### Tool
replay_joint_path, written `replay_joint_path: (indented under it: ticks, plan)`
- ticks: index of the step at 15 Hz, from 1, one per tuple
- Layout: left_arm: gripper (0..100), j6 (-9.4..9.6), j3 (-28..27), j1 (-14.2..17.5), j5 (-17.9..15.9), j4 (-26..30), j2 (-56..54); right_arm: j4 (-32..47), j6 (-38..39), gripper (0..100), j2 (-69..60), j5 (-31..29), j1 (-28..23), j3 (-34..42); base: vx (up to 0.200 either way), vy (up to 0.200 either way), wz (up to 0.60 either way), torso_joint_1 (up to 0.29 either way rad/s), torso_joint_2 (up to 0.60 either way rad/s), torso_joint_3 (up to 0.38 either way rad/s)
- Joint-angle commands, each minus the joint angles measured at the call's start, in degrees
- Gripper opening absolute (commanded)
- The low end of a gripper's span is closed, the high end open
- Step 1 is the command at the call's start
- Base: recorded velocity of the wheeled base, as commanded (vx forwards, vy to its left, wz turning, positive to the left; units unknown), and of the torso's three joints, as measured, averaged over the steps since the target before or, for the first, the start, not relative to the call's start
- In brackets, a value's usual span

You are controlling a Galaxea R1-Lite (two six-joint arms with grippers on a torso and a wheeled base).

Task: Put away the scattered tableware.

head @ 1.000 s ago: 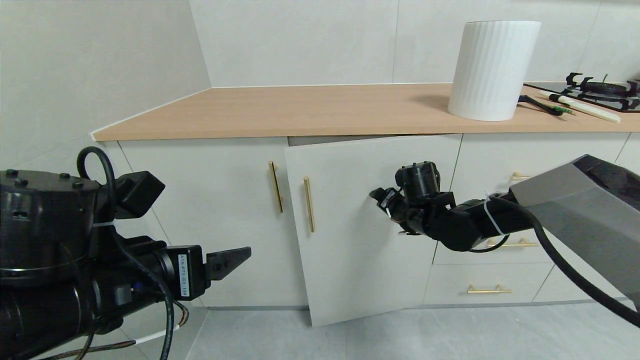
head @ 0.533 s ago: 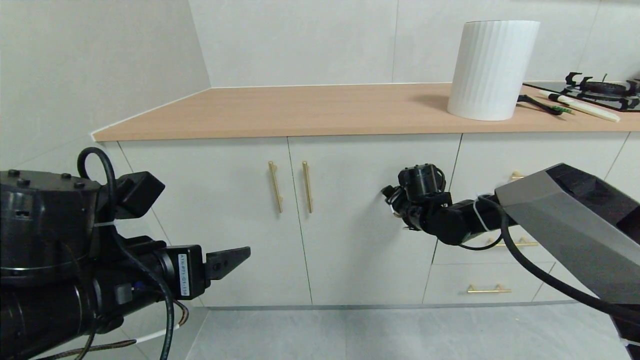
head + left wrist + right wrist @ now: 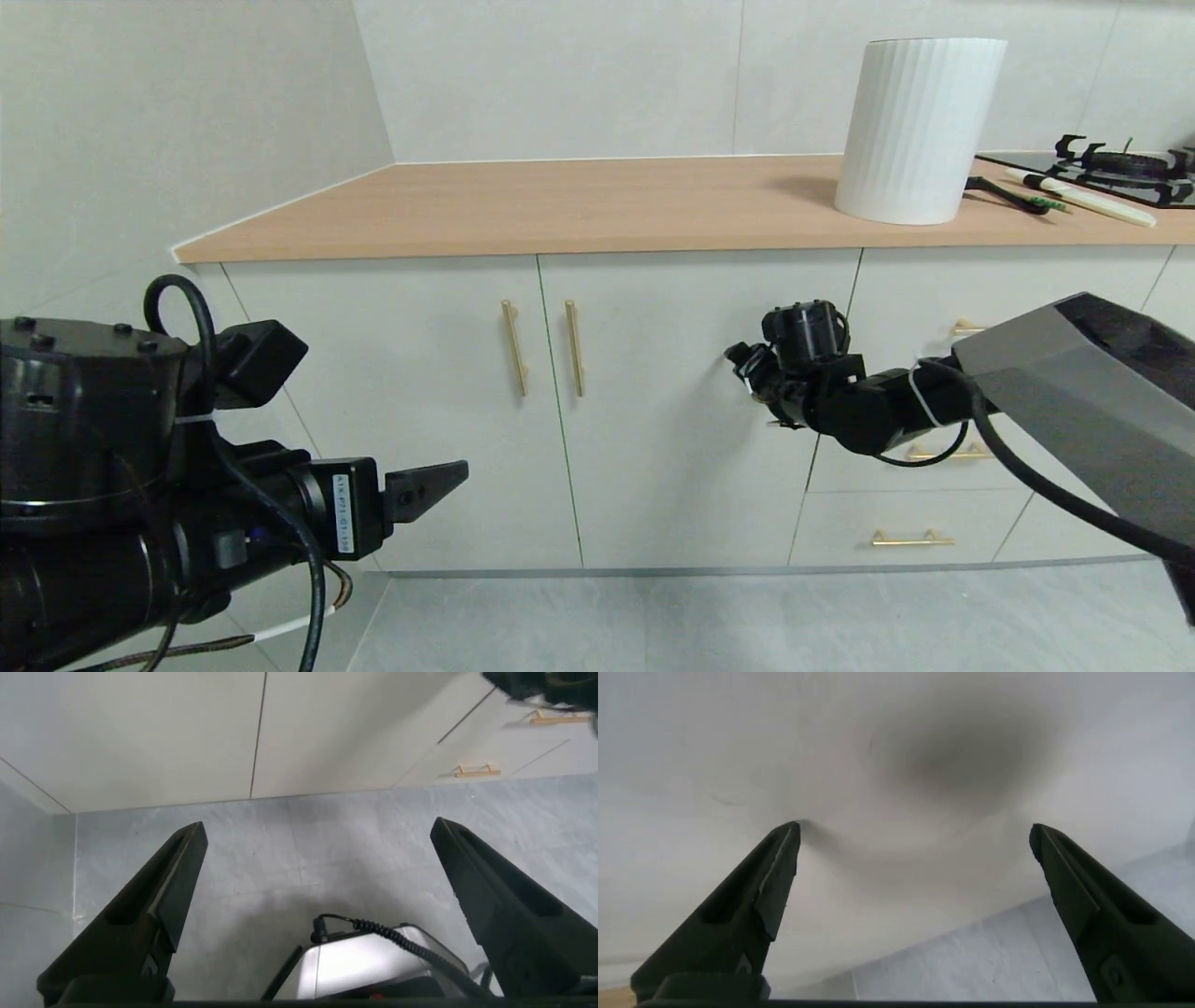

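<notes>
At the shut pale grey cabinet door (image 3: 672, 411), the right gripper (image 3: 740, 359) is spread wide and empty, its tips close to the panel. The left gripper (image 3: 439, 481) hangs low, also wide and empty. A black-handled utensil (image 3: 1008, 194) and a cream utensil (image 3: 1088, 201) lie on the wooden countertop (image 3: 560, 205) beside a white ribbed cylinder (image 3: 920, 131).

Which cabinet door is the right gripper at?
The right door of the pair, beside the drawers; the right gripper, open, faces its right edge.
</notes>
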Motion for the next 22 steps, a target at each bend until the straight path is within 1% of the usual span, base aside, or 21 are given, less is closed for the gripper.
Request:
replay_joint_path:
  ticks: [1, 3, 4, 5, 6, 7, 8, 9, 11, 12, 13, 14, 15, 16, 17, 19, 20, 21, 22]
  plan:
    - [100, 0.03, -0.1, 0.0, -0.1, 0.0, -0.1, 0.1, -1.8, 100, -13.8, 6.7, 1.8, 10.1, 0.0, 0.0, 0.0, 0.0, 0.0, 0.0]
    - [100, 0.03, -0.1, 0.1, 0.0, 0.0, -0.4, -1.5, -5.8, 100, -22.6, 9.6, 2.4, 16.9, 0.0, 0.0, 0.0, 0.0, 0.0, 0.0]
    - [100, 0.21, -0.1, 0.1, 0.1, 0.0, -0.8, -2.8, -7.1, 100, -25.6, 9.6, 2.5, 19.3, 0.0, 0.0, 0.0, 0.0, 0.0, 0.0]
    - [100, 0.91, 0.0, 0.1, 0.2, 0.0, -2.4, -4.3, -10.9, 100, -31.8, 9.5, 2.4, 23.1, 0.0, 0.0, 0.0, 0.0, 0.0, 0.0]
    - [100, 2.67, 0.1, 0.2, 0.3, 0.0, -4.1, -4.5, -14.8, 100, -37.9, 9.1, 2.3, 27.1, 0.0, 0.0, 0.0, 0.0, 0.0, 0.0]
    - [100, 3.55, 0.3, 0.4, 0.3, 0.0, -4.9, -4.5, -16.5, 100, -40.7, 9.0, 2.3, 28.9, 0.0, 0.0, 0.0, 0.0, 0.0, 0.0]
    - [100, 6.36, 1.4, 1.8, 0.3, 0.0, -8.5, -4.5, -21.4, 100, -50.6, 8.5, 2.3, 35.7, 0.0, 0.0, 0.0, 0.0, 0.0, 0.0]
    - [100, 8.03, 1.8, 2.7, 0.3, 0.0, -11.6, -4.5, -25.1, 100, -58.1, 8.3, 2.2, 41.4, 0.0, 0.0, 0.0, 0.0, 0.0, 0.0]
    - [100, 9.0, 2.8, 3.1, 0.3, 0.1, -17.9, -4.0, -32.9, 100, -72.8, 7.4, 0.7, 50.1, 0.0, 0.0, 0.0, 0.0, 0.0, 0.0]
    - [100, 9.09, 3.2, 3.2, 0.3, 0.2, -19.4, -3.9, -34.8, 100, -76.0, 7.3, 0.1, 51.9, 0.0, 0.0, 0.0, 0.0, 0.0, 0.0]
    - [100, 9.35, 6.4, 3.2, 0.2, 0.3, -25.7, -1.6, -41.8, 100, -86.5, 6.7, -3.3, 55.9, 0.0, 0.0, 0.0, 0.0, 0.0, 0.0]
    - [100, 10.76, 8.7, 3.3, 0.1, 0.5, -31.1, 2.4, -44.4, 100, -93.4, 6.7, -5.7, 56.5, 0.0, 0.0, 0.0, 0.0, 0.0, 0.0]
    - [100, 12.43, 10.6, 4.7, -0.1, 0.9, -35.7, 7.7, -45.2, 100, -99.0, 6.7, -7.8, 56.1, 0.0, 0.0, 0.0, 0.0, 0.0, 0.0]
    - [100, 14.1, 12.6, 7.4, -0.1, 1.7, -40.7, 15.3, -45.7, 100, -105.6, 6.7, -10.4, 55.7, 0.0, 0.0, 0.0, 0.0, 0.0, 0.0]
    - [100, 14.45, 13.2, 8.2, -0.1, 2.5, -42.9, 18.5, -46.2, 100, -108.8, 6.7, -11.4, 55.6, 0.0, 0.0, 0.0, 0.0, 0.0, 0.0]
    - [100, 14.54, 14.2, 12.0, -0.8, 8.2, -53.3, 32.0, -49.3, 100, -123.6, 6.4, -12.7, 55.6, 0.0, 0.0, 0.0, 0.0, 0.0, 0.0]
    - [100, 14.62, 14.2, 12.9, -1.3, 10.2, -56.6, 35.6, -50.8, 100, -127.1, 5.8, -13.2, 54.7, 0.0, 0.0, 0.0, 0.0, 0.0, 0.0]
    - [100, 14.54, 14.3, 14.6, -2.4, 12.7, -59.9, 37.6, -50.7, 100, -127.0, 2.4, -13.7, 52.5, 0.0, 0.0, 0.0, 0.0, 0.0, 0.0]
    - [100, 14.62, 14.8, 16.0, -3.4, 14.1, -62.5, 37.8, -50.7, 100, -127.0, -0.4, -13.9, 51.3, 0.0, 0.0, 0.0, 0.0, 0.0, 0.0]
